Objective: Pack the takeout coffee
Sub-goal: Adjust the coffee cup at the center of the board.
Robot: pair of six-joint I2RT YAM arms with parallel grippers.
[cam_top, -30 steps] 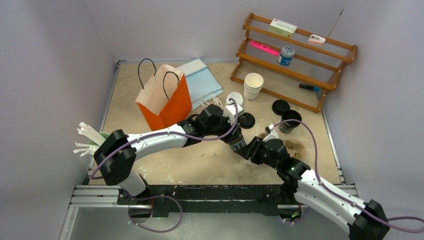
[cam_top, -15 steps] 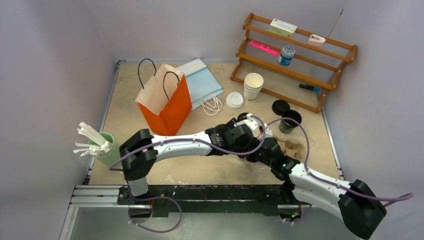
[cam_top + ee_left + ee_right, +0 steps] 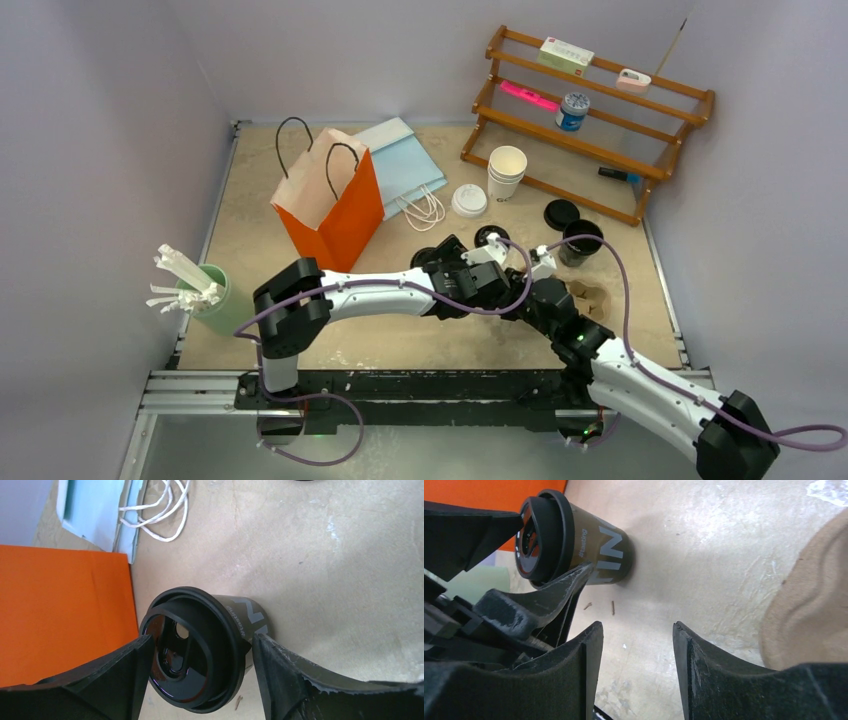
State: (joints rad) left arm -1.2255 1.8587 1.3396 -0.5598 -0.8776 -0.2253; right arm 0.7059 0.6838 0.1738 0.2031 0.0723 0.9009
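Note:
A black takeout cup (image 3: 240, 622) with white print and a black lid (image 3: 185, 655) pressed on stands upright on the table, just right of the orange bag (image 3: 60, 615). My left gripper (image 3: 200, 640) is open, one finger on each side of the cup near its rim. From above the cup (image 3: 425, 257) shows beside the left wrist. My right gripper (image 3: 634, 625) is open and empty over bare table, a short way from the cup (image 3: 599, 550). A second black cup (image 3: 580, 240) stands open at the back right, with loose black lids (image 3: 561, 213) near it.
The brown pulp carrier (image 3: 592, 300) lies right of the right gripper. The orange bag (image 3: 330, 195) stands open at the back left, a blue bag (image 3: 400, 160) behind it. White cups (image 3: 506, 170), a white lid (image 3: 468, 200), a wooden shelf (image 3: 590, 110) and a green cup of straws (image 3: 205, 290) ring the table.
The left arm has carried the lidded cup from between the two grippers to a spot by the orange bag. Its jaws have spread and the cup now stands on the table. The right jaws widened slightly.

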